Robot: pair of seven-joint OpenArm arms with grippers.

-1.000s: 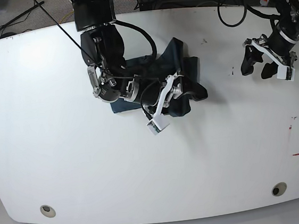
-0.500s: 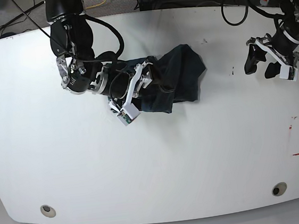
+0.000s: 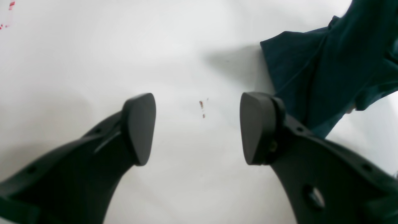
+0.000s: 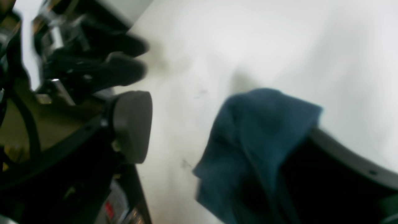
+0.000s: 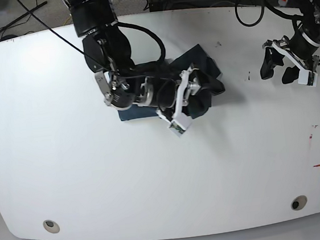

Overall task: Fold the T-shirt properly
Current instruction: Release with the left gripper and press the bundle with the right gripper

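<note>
Right gripper (image 5: 194,93): jaws wide apart, over the T-shirt (image 5: 201,72); in my right wrist view a flap of cloth drapes over one finger (image 4: 351,161). I can't tell if anything is truly pinched.
Left gripper (image 5: 283,67): jaws apart, empty, hovering near the far right edge of the surface (image 5: 69,181), well apart from the shirt.
T-shirt: bunched heap, centre toward the far edge, partly under my right arm.
Risk: cloth snagged on that finger could drag as I pull away and undo the fold.
Risk: the heap is lumpy; closing blind, I may catch several layers.
Change: half a second ago my right gripper sat further toward the base view's left side with the shirt already bunched under it; now it is back further right over the cloth, which is spread about as wide. Left gripper unmoved.
</note>
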